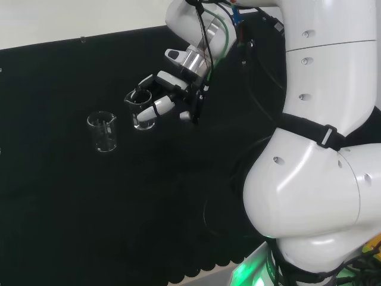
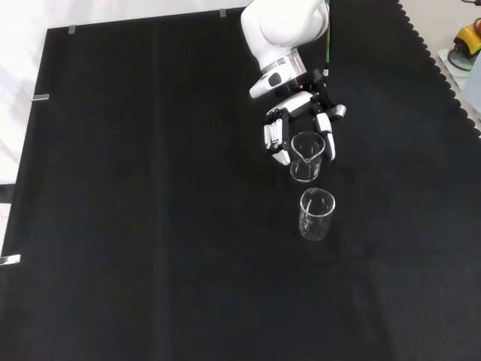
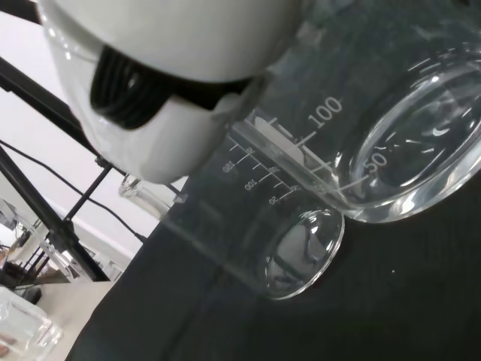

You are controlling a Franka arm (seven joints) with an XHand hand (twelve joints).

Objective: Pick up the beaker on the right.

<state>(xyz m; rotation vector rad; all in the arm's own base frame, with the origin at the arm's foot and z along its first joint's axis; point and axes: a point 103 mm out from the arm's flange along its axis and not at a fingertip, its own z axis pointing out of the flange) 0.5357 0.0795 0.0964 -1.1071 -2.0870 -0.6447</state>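
Observation:
One clear beaker stands on the black cloth, and another is held in the hand. In the head view the right beaker [image 1: 143,112] sits inside the hand [image 1: 177,89], and the left beaker [image 1: 102,131] stands free. The hand's fingers [image 1: 158,107] curl across the right beaker's front, with another finger behind it. In the front view this beaker [image 2: 307,156] lies between the fingers [image 2: 276,140] and the thumb [image 2: 328,140], which touch its sides. The other beaker [image 2: 316,213] is just below it. The wrist view has the held beaker [image 3: 391,113] close under the hand [image 3: 165,75]. Whether its base is off the cloth I cannot tell.
The arm's white links [image 1: 321,149] rise at the right of the head view. Black cloth [image 2: 150,226] spreads wide around both beakers. In the wrist view the free beaker [image 3: 293,241] shows beyond the held one.

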